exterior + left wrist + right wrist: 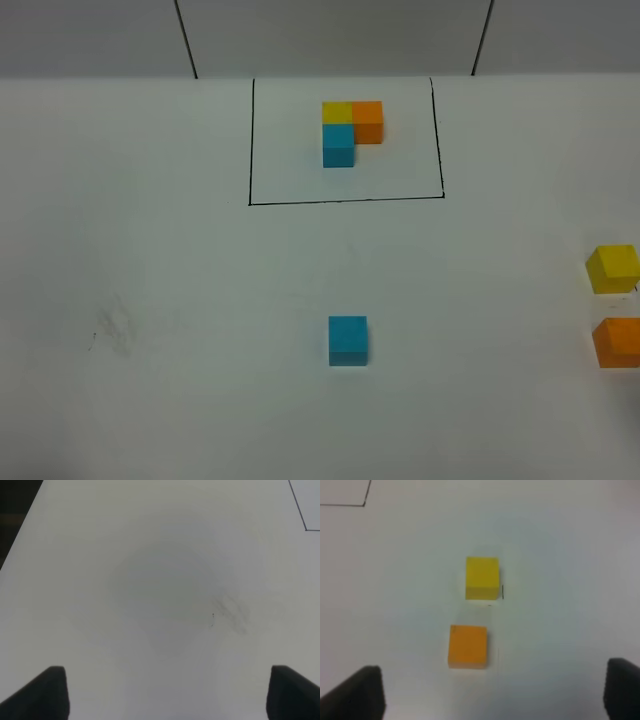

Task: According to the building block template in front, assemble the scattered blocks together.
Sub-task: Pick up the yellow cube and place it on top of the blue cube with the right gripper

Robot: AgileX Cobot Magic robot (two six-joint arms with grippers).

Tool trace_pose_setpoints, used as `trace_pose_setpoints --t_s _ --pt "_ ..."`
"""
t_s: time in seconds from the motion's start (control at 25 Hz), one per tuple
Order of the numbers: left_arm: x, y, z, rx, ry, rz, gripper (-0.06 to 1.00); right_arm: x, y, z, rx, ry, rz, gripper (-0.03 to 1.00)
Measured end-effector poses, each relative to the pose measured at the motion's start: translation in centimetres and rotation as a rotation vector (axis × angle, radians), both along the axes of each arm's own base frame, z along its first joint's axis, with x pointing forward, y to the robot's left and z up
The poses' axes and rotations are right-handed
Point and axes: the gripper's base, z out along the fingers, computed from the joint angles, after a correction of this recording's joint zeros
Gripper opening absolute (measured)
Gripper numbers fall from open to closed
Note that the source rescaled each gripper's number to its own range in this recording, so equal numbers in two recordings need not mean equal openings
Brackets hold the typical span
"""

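Exterior high shows the white desk (pixel 150 300) filling nearly the whole view, with neither arm in it. In the left wrist view the left pincer (pixel 170 695) stands spread wide. Its dark fingertips (pixel 50 692) are far apart, holding and touching nothing, with bare desk between them. The right pincer (pixel 490 692), seen in the right wrist view, is also spread wide and empty, and hangs clear of the cubes.

From the exterior high view, a black-line rectangle (pixel 345 200) sits at the desk's 12 o'clock. Inside it, toward its own 12 o'clock, is the building block template (pixel 350 130). The template's yellow cube (pixel 337 111) has the template's orange cube (pixel 368 120) touching it at 3 o'clock and the template's blue cube (pixel 338 143) touching it at 6 o'clock, forming an L.

The sky-blue cube (pixel 347 340) stands alone near the desk's middle, at 6 o'clock from the template and well apart from it. At the 3 o'clock edge are the loose yellow cube (pixel 612 268) and, at its 6 o'clock with a gap between them, the loose orange cube (pixel 618 342), partly cut off by the frame. The right wrist view shows both ahead of the right pincer, the orange one nearer. Neither is between the fingertips, and nothing lies in the way.

A faint grey smudge (pixel 110 330) marks the desk at 8 o'clock, ahead of the left pincer.
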Motion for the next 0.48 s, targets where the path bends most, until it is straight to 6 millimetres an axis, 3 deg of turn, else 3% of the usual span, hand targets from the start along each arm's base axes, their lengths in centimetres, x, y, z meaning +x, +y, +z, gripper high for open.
trace_pose_setpoints --t_s 0.28,0.48 --pt "0.0 0.0 0.0 0.000 0.000 0.000 0.69 11.3 -0.1 -2.6 -0.071 0.283 0.004 0.99" --pt "0.0 0.0 0.0 0.000 0.000 0.000 0.69 17.5 0.1 -4.6 -0.077 0.346 0.015 1.00"
